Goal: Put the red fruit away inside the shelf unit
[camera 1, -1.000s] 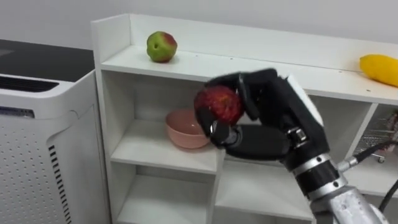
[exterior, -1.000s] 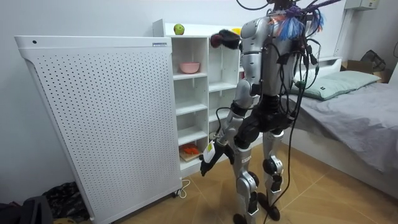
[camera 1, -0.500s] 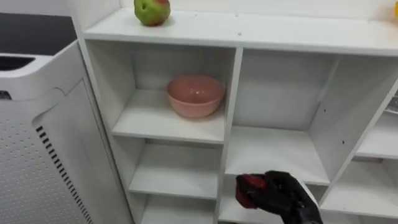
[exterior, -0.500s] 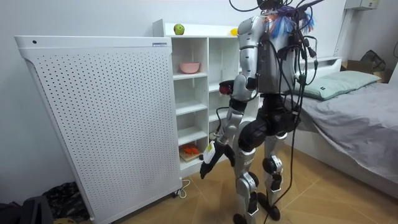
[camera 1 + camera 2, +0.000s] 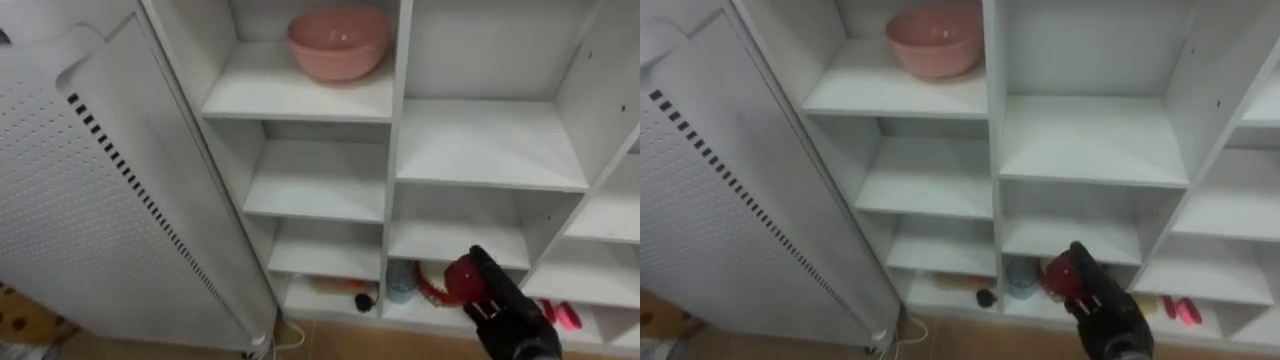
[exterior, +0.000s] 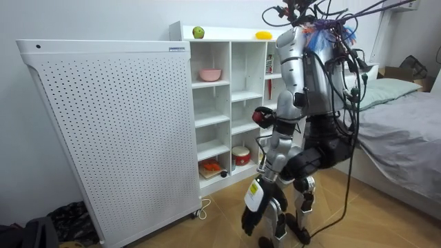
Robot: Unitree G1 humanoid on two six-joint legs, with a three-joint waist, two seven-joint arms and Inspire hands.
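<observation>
Mid-carry: right hand [image 5: 510,315] is curled round the red apple [image 5: 463,280], low in front of the closet's [image 5: 320,185] bottom shelves; next up, pick a free shelf, reach in, release.

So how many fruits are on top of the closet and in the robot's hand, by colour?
green fruit: 1, on top of the closet
yellow fruit: 1, on top too
red fruit: 1, held in the right hand
Total: 3
</observation>
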